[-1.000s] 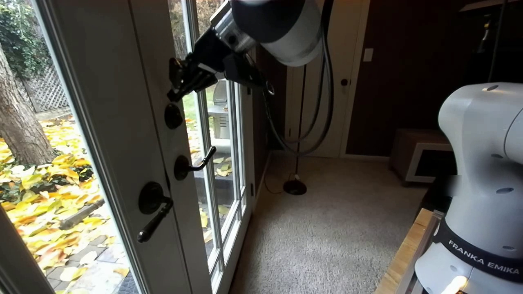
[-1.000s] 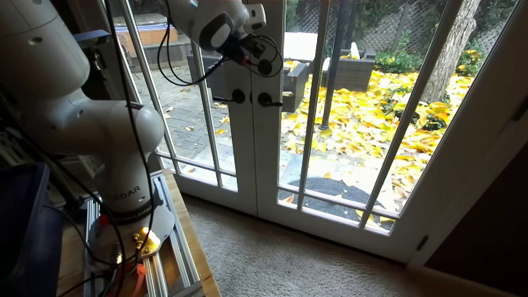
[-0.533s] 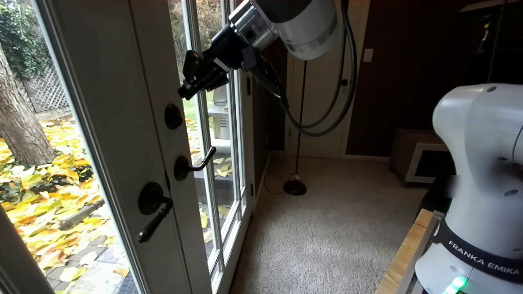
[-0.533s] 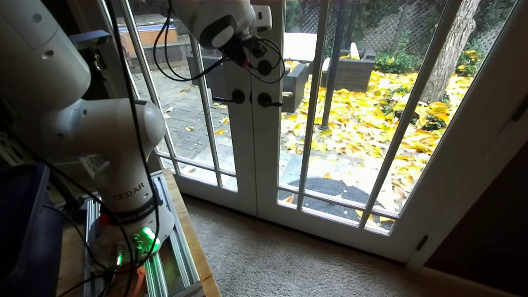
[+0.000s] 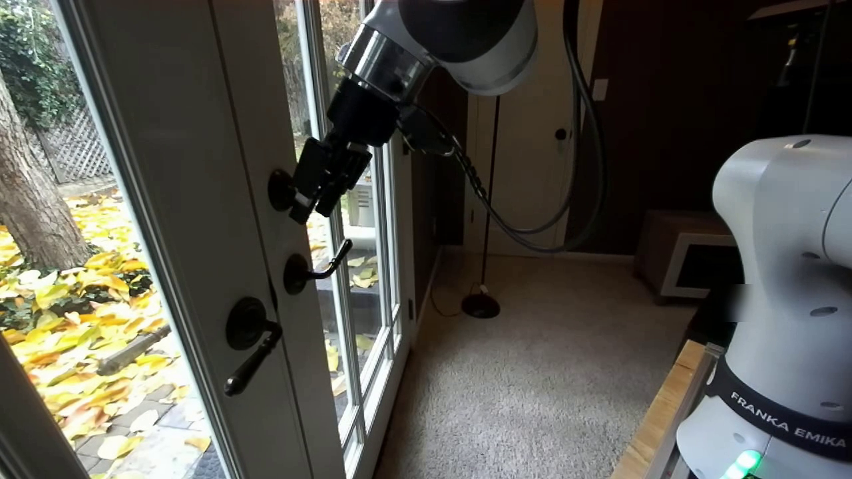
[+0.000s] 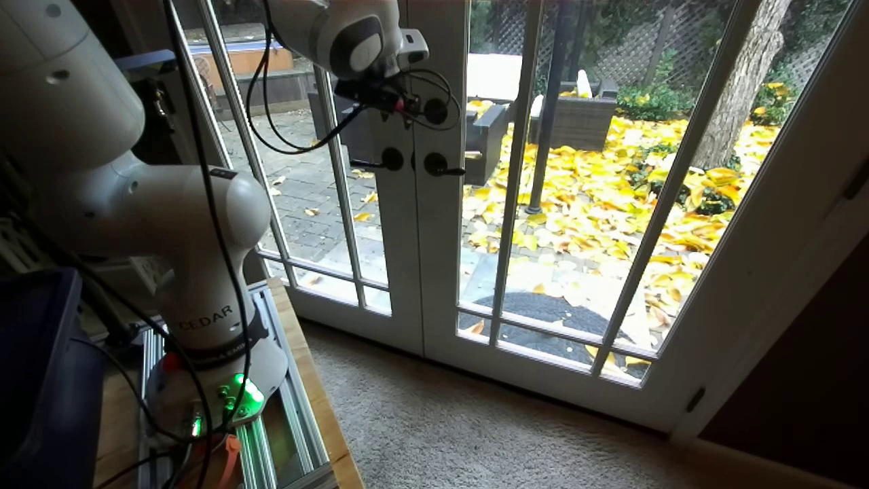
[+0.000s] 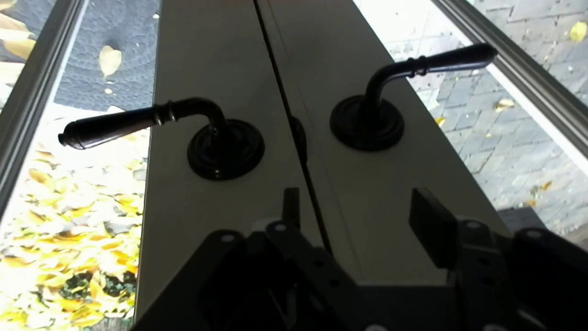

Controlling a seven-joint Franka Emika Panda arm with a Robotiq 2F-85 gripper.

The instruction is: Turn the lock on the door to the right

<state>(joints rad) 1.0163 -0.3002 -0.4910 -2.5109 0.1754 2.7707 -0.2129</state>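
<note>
We take this as the approach: we are lining up, with no hold on the lock yet. Our gripper hangs just off the door, slanting downward, its fingers spread with nothing between them. In an exterior view the lock sits to the right of the fingers, near but apart from them; the wrist view does not show it, and its thumb-turn is too dark for us to make out. Next, we think, we need to shift the gripper sideways to the lock, level it toward the door, set the fingers around the thumb-turn, pinch and twist right. Below the fingers two levers jut out, and we could knock them if we dip too low. Behind the gripper the cable droops in loops and may snag as we twist. Well beyond the gripper a stand rests on the carpet, out of our way.
</note>
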